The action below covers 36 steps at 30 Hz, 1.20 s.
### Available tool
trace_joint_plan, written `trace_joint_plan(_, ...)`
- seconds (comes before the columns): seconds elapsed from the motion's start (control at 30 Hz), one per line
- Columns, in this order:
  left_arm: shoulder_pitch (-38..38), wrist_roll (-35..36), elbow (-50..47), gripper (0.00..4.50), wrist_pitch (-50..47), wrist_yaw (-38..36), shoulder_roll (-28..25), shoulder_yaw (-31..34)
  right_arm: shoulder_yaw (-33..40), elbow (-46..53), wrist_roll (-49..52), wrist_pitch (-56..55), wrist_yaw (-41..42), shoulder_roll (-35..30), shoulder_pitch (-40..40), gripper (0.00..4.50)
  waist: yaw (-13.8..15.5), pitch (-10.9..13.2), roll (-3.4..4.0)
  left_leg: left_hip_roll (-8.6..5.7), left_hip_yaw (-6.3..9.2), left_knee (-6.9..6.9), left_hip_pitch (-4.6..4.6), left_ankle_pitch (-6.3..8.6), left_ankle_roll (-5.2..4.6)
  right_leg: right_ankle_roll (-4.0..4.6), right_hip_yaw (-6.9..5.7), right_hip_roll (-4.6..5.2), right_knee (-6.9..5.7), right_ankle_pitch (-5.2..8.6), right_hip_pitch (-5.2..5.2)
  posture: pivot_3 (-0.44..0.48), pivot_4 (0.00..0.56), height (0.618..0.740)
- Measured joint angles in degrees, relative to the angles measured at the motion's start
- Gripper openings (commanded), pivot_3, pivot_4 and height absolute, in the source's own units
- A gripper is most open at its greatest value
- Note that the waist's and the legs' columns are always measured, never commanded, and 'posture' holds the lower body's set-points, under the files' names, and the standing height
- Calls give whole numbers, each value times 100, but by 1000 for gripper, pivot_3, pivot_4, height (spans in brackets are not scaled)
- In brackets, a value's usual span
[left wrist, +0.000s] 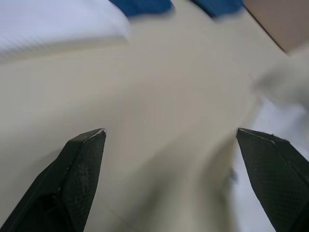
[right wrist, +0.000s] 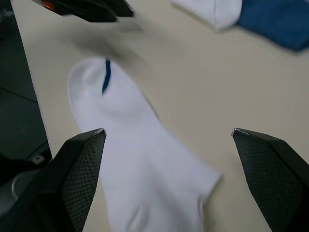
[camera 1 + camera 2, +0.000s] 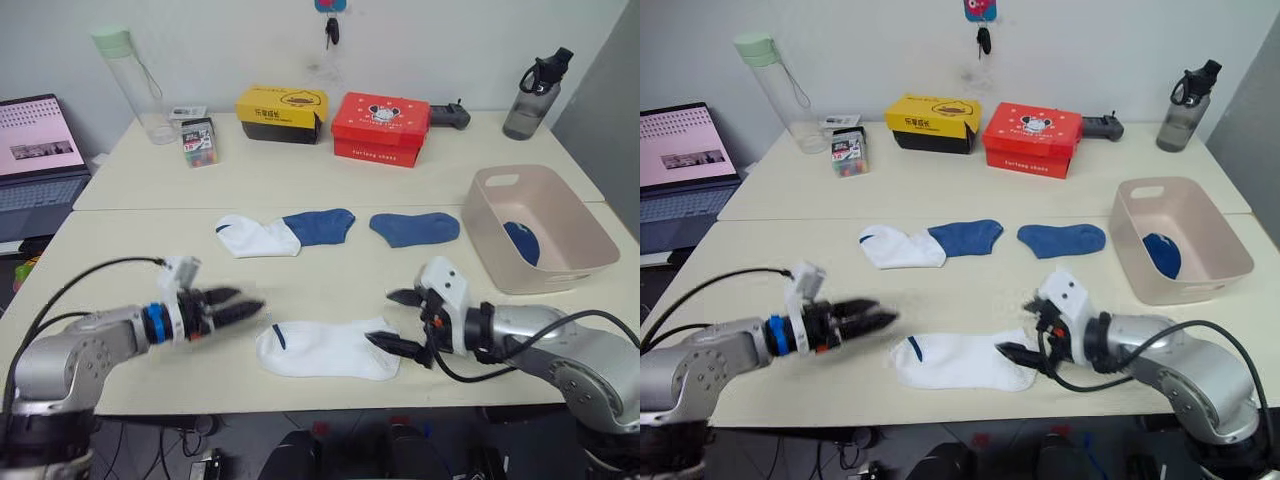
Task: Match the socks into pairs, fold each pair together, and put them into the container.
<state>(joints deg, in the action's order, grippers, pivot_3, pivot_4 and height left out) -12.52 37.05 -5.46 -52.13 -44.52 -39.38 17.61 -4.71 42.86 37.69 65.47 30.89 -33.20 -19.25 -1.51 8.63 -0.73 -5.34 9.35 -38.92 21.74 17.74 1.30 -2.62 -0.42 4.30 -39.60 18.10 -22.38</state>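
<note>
On either side of the near white sock (image 3: pixel 325 349) lying flat on the bench (image 3: pixel 330 290), my left tool (image 3: pixel 238 306) and right tool (image 3: pixel 401 320) stand apart, empty; closing shallow risks pinching one fabric layer, dragging it askew.

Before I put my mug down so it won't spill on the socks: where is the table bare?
Bare: between the white sock and the sock row, and between the blue sock and the red box. Crowded: the front edge, where both open grippers, left and right, flank that white sock.
</note>
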Motion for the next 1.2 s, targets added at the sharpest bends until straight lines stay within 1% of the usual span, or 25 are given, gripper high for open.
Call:
trace_joint_plan(0.13,-1111,-652,1391,4487,992,997,437,121,-275,-111,-110,-119,-104,92,-445,4500,34,1,-9,-4,3,-1,6,0,1,-1,-6,2,14,-1,2,0,150,726)
trace_joint_plan(0.2,-1603,-971,2011,4487,1445,1295,527,53,-358,-194,-109,-121,-129,215,-673,4500,22,0,-11,-6,2,-2,8,0,1,-1,-6,4,14,-1,1,0,150,726)
trace_joint_plan(0.27,-2122,-1390,2827,4487,2025,1539,572,-110,-376,-272,-110,-122,-192,298,-944,4500,6,0,-12,-7,2,-2,7,-1,1,-1,-6,5,10,-2,0,0,150,726)
trace_joint_plan(0.37,-2668,-1806,3832,4487,2673,1529,614,-366,-383,-307,-106,-124,-232,350,-1168,4500,-5,-1,-13,-7,3,-1,10,-1,1,-1,-6,5,9,-2,-5,0,150,726)
trace_joint_plan(0.57,-3614,-2247,5741,4487,3346,1527,796,-545,-456,-414,-105,-114,-274,380,-1178,4500,-20,-2,-19,-9,-6,-7,28,-1,1,-1,-1,8,-22,-1,-37,0,150,726)
trace_joint_plan(0.67,-3968,-2459,6417,3880,3505,1541,809,-626,-458,-400,-83,-94,-345,392,-1164,4500,-34,-5,-24,-10,-20,-7,41,-1,1,-1,-2,14,-38,-2,-67,0,150,726)
trace_joint_plan(0.8,-4107,-2726,6911,2629,3660,1514,809,-800,-454,-344,-39,-41,-388,405,-1114,4500,-49,-6,-25,-9,-24,-10,64,-2,3,-1,-3,16,-49,-2,-93,0,150,726)
trace_joint_plan(1.07,-4128,-2787,7081,41,3966,1484,810,-740,-354,-255,182,24,-473,443,-1036,4500,-46,-7,-26,-10,-19,-13,70,-3,4,-1,-7,17,-49,-2,-95,0,150,726)
trace_joint_plan(1.2,-3961,-2678,6887,14,4222,1335,804,-536,-338,-255,184,23,-496,437,-1034,4500,-50,-7,-26,-9,-20,-13,69,-3,4,-1,-6,17,-50,-2,-96,0,150,726)
